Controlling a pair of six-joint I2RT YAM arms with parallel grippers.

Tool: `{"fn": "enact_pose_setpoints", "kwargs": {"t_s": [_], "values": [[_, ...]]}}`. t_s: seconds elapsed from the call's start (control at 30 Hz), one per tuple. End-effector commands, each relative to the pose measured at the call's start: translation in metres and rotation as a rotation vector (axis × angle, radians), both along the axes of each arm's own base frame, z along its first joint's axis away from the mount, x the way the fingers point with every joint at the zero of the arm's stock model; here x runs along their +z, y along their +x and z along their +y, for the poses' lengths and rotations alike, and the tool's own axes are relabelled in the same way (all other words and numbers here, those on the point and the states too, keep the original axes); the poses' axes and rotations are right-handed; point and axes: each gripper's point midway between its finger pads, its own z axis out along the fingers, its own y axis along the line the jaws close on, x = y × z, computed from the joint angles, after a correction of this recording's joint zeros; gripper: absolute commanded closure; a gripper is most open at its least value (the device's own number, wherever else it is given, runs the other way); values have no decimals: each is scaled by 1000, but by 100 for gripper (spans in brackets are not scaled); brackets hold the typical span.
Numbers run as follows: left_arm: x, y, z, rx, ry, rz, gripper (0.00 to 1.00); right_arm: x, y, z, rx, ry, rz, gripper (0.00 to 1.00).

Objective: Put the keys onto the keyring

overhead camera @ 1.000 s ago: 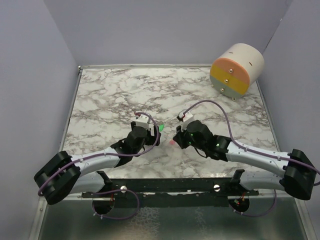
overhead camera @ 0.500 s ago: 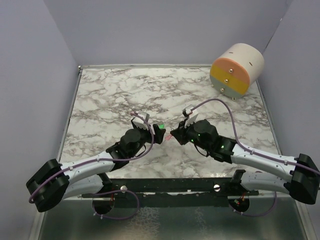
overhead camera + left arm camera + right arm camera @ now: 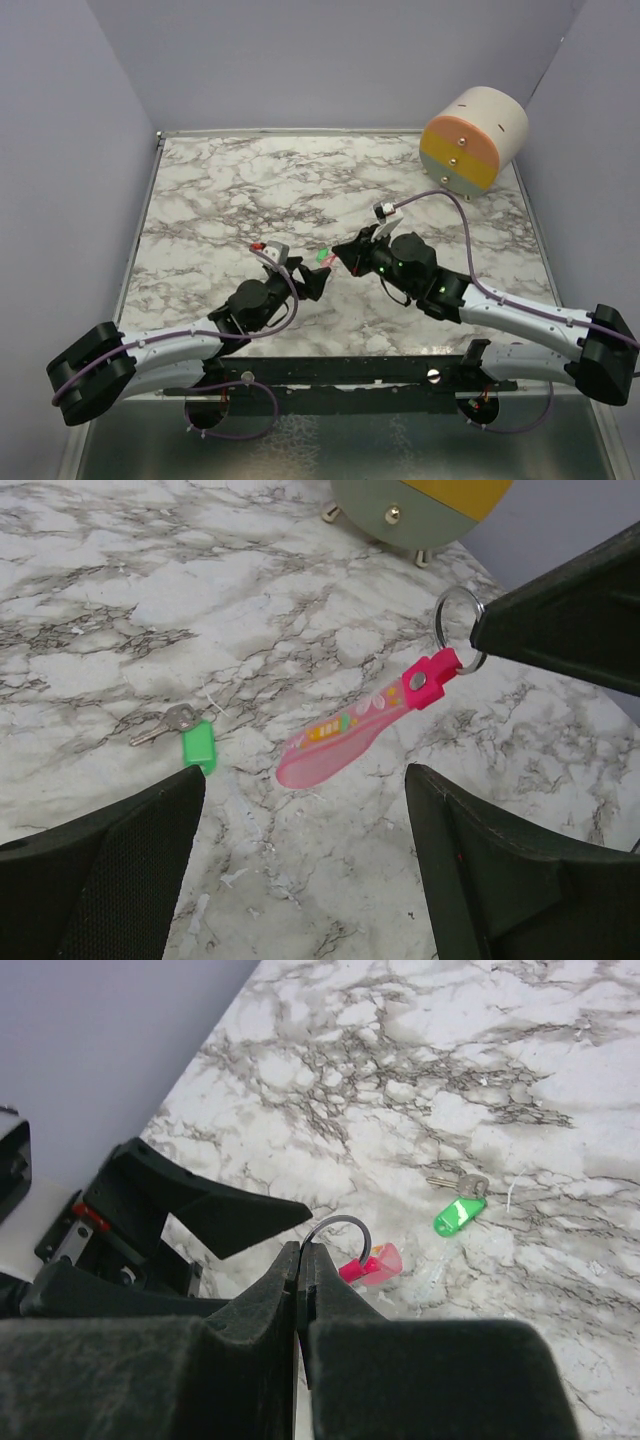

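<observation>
The short green key (image 3: 197, 746) lies flat on the marble with its metal blade pointing left; it also shows as the green key (image 3: 323, 257) from above and the green key (image 3: 459, 1214) in the right wrist view. My right gripper (image 3: 301, 1250) is shut on the metal keyring (image 3: 345, 1225). The longer pink-red key (image 3: 345, 735) hangs from the keyring (image 3: 458, 615) by a red clip, well above the table. My left gripper (image 3: 305, 785) stands open with nothing in it, short of both keys.
A round drum (image 3: 474, 140) with orange, yellow and green bands lies on its side at the back right corner. Purple walls close in the table's left, back and right sides.
My left gripper has risen higher above the table. My right gripper has shifted a little left and farther back, still holding the keyring.
</observation>
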Motion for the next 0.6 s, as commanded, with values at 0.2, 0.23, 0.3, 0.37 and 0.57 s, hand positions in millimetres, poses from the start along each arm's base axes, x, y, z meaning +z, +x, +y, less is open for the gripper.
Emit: {"fn": "enact_pose_setpoints", "kwargs": {"t_s": [0.2,0.23,0.3,0.37,0.57], "values": [[51,0,15,77,-210,-183,17,29,13,9,-88,201,17,99],[52,1,15,80,-213,-191,17,30,13,10,-85,211,18,99],[53,2,14,85,-209,-199,17,30,14,13,-84,222,30,99],[54,4,12,87,-208,-206,17,30,13,17,-73,230,36,99],[55,9,5,88,-212,-222,17,29,12,23,-54,245,50,99]]}}
